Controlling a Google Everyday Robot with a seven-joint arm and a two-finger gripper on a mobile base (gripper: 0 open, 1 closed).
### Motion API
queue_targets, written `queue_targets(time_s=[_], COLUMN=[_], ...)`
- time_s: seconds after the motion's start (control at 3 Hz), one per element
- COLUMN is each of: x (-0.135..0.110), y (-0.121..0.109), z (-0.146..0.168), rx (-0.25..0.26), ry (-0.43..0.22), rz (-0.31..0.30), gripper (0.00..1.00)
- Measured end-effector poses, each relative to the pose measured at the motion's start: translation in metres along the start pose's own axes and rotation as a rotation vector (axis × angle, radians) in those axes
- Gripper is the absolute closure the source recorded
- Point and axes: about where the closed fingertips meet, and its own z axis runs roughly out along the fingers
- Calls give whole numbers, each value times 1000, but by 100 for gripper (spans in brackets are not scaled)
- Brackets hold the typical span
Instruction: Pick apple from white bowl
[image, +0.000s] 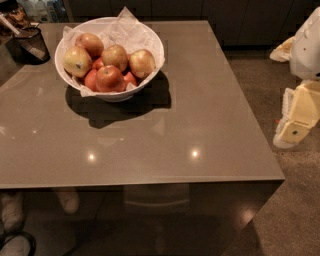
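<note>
The white bowl, lined with crumpled white paper, stands on the far left part of the brown table. It holds several apples. A pale yellow-gold apple with a reddish blush lies at the bowl's right side. A redder apple with a stem dimple lies at the front. A yellow apple with a dark spot lies at the left. My gripper, cream and white, hangs at the right edge of the view, beyond the table's right edge and over the floor. It is far from the bowl and holds nothing that I can see.
A small dark mesh cup with utensils stands at the table's far left corner. Dark cabinets run along the back. A speckled floor lies to the right of the table. Shoes show at the lower left under the table edge.
</note>
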Motion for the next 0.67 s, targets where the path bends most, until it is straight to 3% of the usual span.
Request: queue_targets(time_s=[0.67], x=[-6], y=[-6], z=[0], rx=[-6], ry=[-18], rz=[6], gripper=[0])
